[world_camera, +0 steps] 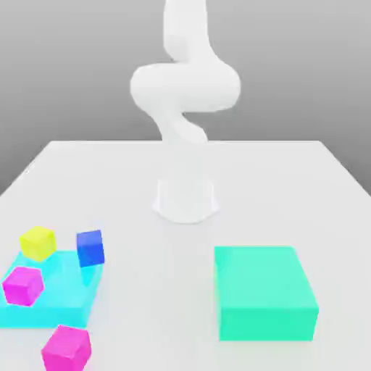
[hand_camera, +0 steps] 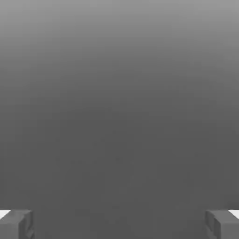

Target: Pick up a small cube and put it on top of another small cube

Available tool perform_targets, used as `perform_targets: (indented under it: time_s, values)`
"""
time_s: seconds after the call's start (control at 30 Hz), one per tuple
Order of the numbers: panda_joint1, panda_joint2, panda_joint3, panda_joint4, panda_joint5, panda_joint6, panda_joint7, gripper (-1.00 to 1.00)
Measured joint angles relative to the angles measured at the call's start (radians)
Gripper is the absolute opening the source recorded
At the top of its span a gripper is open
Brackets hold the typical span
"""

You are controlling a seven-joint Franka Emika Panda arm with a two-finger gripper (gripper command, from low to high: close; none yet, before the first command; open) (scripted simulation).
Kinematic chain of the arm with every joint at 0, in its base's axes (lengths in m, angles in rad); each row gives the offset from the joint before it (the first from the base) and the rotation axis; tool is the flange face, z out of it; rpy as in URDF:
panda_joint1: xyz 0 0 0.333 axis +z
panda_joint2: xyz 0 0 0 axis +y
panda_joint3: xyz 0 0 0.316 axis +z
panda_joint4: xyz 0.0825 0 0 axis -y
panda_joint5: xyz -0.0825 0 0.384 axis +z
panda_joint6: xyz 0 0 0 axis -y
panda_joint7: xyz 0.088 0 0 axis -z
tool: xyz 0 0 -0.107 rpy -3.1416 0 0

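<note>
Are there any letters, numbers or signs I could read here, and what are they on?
None: I can read no words, numbers or signs on the green block, the cyan block, the yellow cube, the blue cube, the two magenta cubes or the white robot arm.

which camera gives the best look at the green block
The exterior view: it shows the green block with its top and front faces in full, nothing in front of it. The hand view gives no sight of the block, just the gripper's fingers and grey background.
</note>
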Motion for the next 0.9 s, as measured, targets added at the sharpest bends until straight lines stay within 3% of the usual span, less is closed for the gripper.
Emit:
perform_targets:
  time_s: [0.53, 0.9]
  values:
    - [-0.031, 0.586, -0.157, -0.025, 0.090, 0.187, -0.132, 0.00]
    - [-0.124, 0.984, -0.193, -0.043, 0.145, 0.315, -0.217, 0.00]
